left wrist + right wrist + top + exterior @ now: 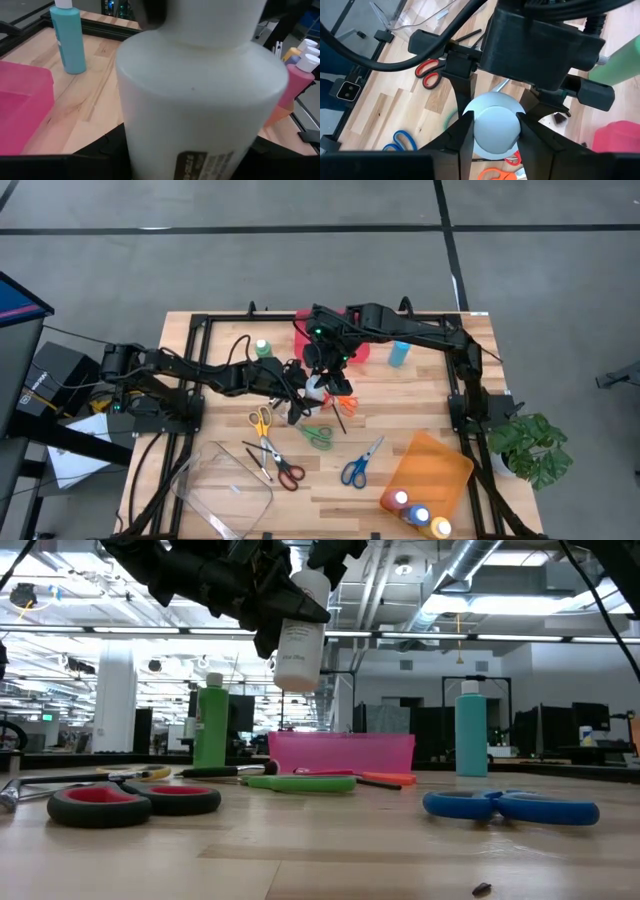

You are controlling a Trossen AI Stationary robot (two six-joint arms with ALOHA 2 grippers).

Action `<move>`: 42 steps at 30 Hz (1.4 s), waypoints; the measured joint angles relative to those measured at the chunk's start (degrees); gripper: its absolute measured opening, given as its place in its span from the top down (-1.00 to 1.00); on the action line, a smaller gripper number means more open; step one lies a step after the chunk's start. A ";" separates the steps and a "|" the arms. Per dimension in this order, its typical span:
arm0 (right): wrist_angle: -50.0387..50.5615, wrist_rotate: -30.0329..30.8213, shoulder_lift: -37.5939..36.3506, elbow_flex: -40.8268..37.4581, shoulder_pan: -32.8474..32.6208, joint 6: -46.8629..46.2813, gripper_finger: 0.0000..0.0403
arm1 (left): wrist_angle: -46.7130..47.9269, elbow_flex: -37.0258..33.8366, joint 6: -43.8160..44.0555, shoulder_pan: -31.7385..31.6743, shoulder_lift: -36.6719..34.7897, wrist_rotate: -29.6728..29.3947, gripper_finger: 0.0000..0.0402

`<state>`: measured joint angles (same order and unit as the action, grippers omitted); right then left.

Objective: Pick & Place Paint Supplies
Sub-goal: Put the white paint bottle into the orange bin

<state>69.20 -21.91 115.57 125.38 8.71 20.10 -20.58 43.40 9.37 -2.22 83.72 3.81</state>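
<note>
A white paint bottle is up in the air over the table's middle, between both grippers. My left gripper reaches in from the left and is shut on its body. My right gripper comes from above and is shut on its white cap. A green bottle and a teal bottle stand on their bases at the far side. Several scissors lie flat: yellow, red, green, blue, orange. Thin dark sticks lie near the red scissors. My left gripper pinches the white bottle's body between its two fingers, coming level from the table's left. The bottle is upright and lifted clear of the table. My right gripper has the bottle's cap between its two fingers, pointing down from above.
A pink tray sits at the far middle behind the grippers. An orange tray at the near right holds three bottles. A clear tray lies at the near left. A potted plant stands off the right edge.
</note>
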 joint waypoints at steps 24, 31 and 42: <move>20.92 8.84 -9.39 6.63 0.44 -4.73 0.43 | 12.49 0.00 4.81 0.07 -17.06 3.66 -0.63; 20.91 17.71 -26.08 -0.49 -5.06 -21.64 0.43 | 15.75 0.00 1.87 0.04 -29.34 -2.88 -0.53; 20.99 32.50 -43.87 -20.43 -29.24 -59.83 0.43 | 20.61 0.02 -1.47 0.02 -38.88 -10.50 -0.49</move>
<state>90.19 10.59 71.70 104.95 -20.53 -39.74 0.03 43.42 7.90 -2.20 44.84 -6.69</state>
